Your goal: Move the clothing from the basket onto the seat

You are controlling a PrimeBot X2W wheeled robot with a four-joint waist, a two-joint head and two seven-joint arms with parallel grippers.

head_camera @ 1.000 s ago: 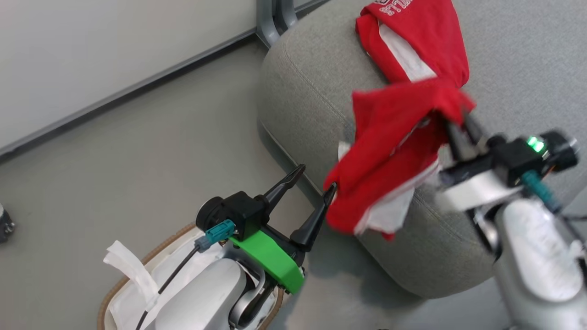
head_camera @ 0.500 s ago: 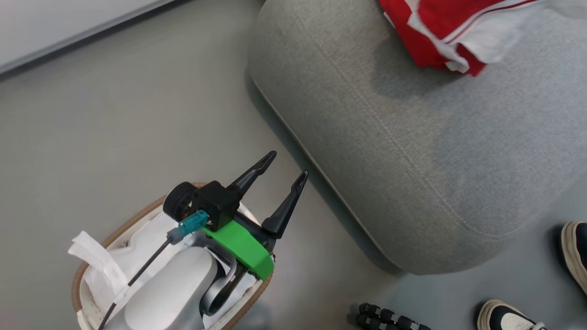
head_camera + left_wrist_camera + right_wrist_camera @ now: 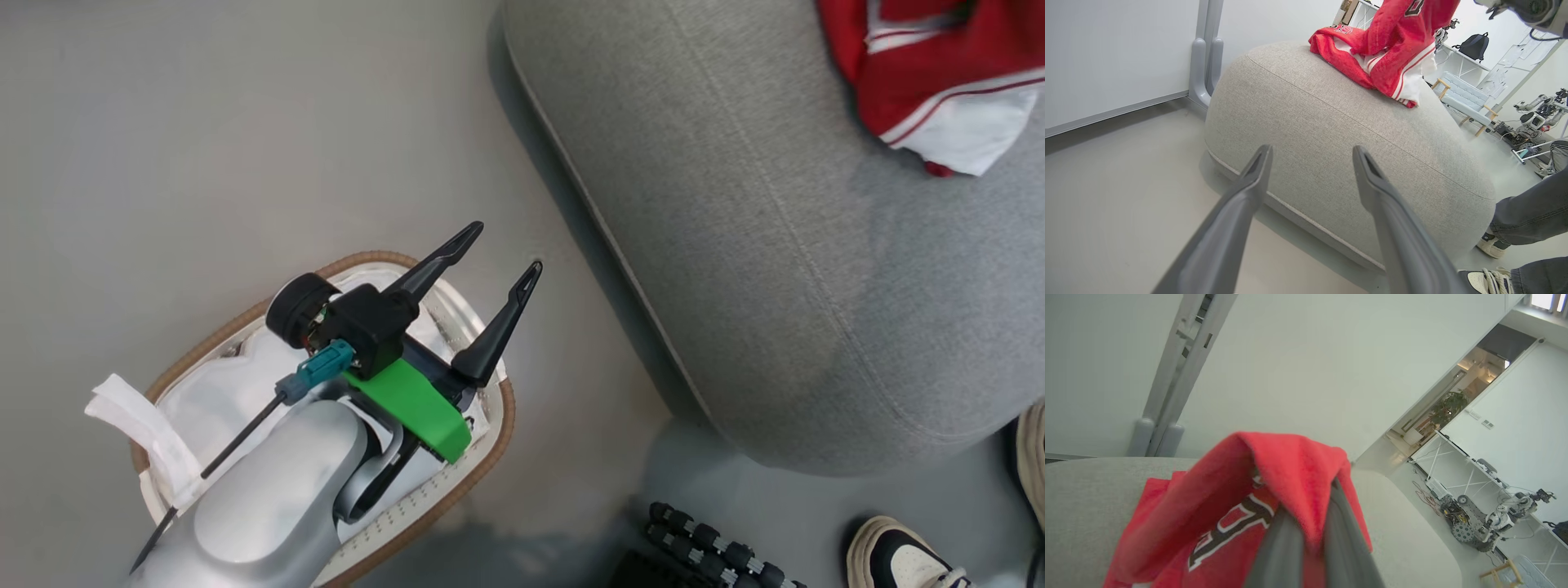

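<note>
My right gripper [image 3: 1312, 539] has carried the clothing [image 3: 1290, 469] from the edge of the seat [image 3: 1086, 490] up over its top; the fingers pinch the red cloth, which drapes over their tips. My left gripper [image 3: 506, 249] gapes empty above the basket [image 3: 508, 404], the clothing far beyond its tips.

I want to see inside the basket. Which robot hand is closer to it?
Left. The left gripper hangs open just above the basket; the right gripper is over the seat, shut on the red jersey.
</note>
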